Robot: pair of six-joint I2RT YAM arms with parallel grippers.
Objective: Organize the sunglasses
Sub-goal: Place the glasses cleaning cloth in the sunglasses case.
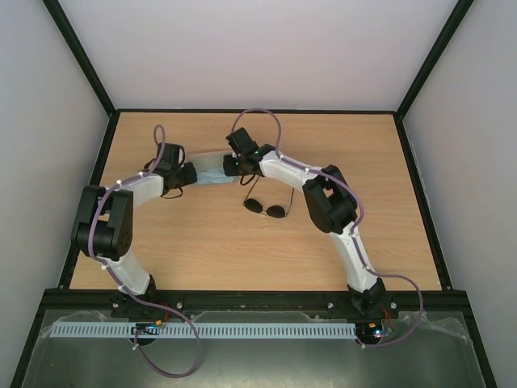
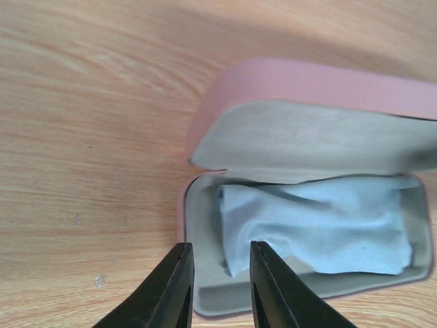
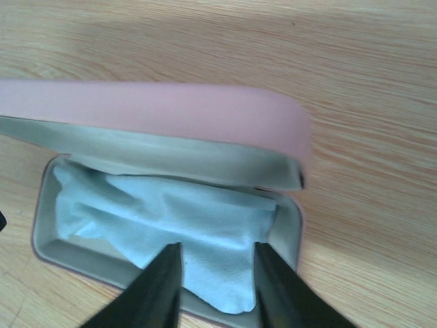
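Now left tool (image 2: 220, 273) and right tool (image 3: 217, 273) are hovering part-open, empty, over the pink case (image 2: 307, 82) and its blue cloth (image 2: 321, 225); sunglasses (image 1: 266, 208) are lying mid-frame, likely needing temples folded.

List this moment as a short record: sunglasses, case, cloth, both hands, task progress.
sunglasses: on the table, outside the case, temple arms spread
case: pink, open
cloth: light blue, crumpled inside the case
left hand: jaws apart, over one end of the case, holding nothing
right hand: jaws apart, over the cloth, holding nothing
task progress: sunglasses not yet in the case
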